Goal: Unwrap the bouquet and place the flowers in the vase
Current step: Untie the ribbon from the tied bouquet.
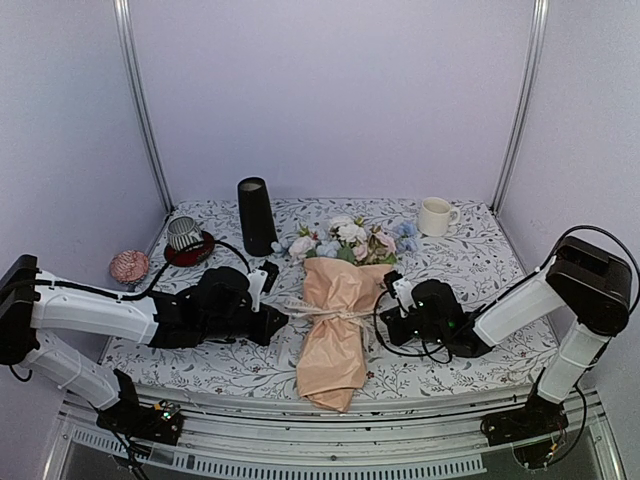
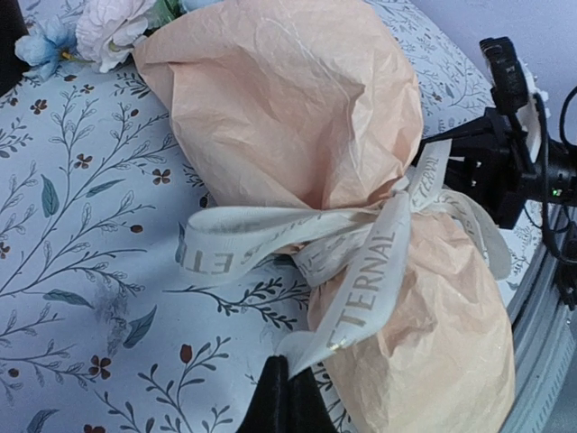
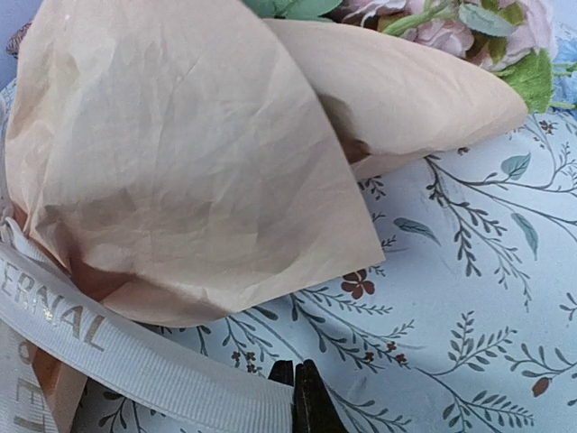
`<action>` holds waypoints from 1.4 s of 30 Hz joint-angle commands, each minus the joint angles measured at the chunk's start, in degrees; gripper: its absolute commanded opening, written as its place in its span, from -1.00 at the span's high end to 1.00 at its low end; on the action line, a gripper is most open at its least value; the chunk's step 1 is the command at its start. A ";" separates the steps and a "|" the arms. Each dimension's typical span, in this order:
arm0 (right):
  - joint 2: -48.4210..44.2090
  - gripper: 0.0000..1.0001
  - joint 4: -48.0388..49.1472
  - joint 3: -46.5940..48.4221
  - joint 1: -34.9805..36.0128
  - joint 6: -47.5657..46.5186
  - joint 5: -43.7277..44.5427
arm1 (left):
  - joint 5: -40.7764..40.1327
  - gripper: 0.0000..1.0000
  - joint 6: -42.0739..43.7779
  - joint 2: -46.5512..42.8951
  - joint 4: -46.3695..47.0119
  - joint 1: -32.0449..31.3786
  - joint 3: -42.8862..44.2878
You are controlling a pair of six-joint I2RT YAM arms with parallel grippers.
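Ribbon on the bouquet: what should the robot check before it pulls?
1. Left gripper shut on a ribbon tail: ok.
2. Right gripper shut on the ribbon too: ok.
3. Knot undone: not ok, it is tied.
4. Bouquet lying flat on the table: ok.
5. Vase upright, away from both arms: ok.
6. Mug out of the way: ok.

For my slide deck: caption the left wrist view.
Left gripper shut on the cream ribbon of the tied, peach-wrapped bouquet lying on a floral tablecloth.
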 commanded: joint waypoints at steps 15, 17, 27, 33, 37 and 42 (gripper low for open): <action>-13.70 0.93 -11.77 0.88 -0.21 7.66 9.75 | 0.72 1.00 1.59 0.15 -0.26 -0.57 1.93; -14.68 0.93 -14.11 1.10 -0.43 9.55 11.76 | 0.74 1.00 2.07 0.12 -0.65 -0.50 2.59; -17.92 0.93 -19.26 1.99 -0.55 13.66 10.62 | 0.94 1.00 3.49 0.55 -1.12 -0.47 5.51; -18.90 0.94 -22.13 3.75 -0.57 15.90 9.36 | -0.13 1.00 3.69 0.51 -1.33 -0.49 5.87; -20.45 0.94 -22.62 5.31 -0.52 15.30 6.89 | -0.69 1.00 3.83 0.20 -1.42 -0.52 5.94; -21.63 0.94 -22.52 6.76 -0.55 13.79 3.66 | -0.63 1.00 3.45 0.53 -1.30 -0.49 5.86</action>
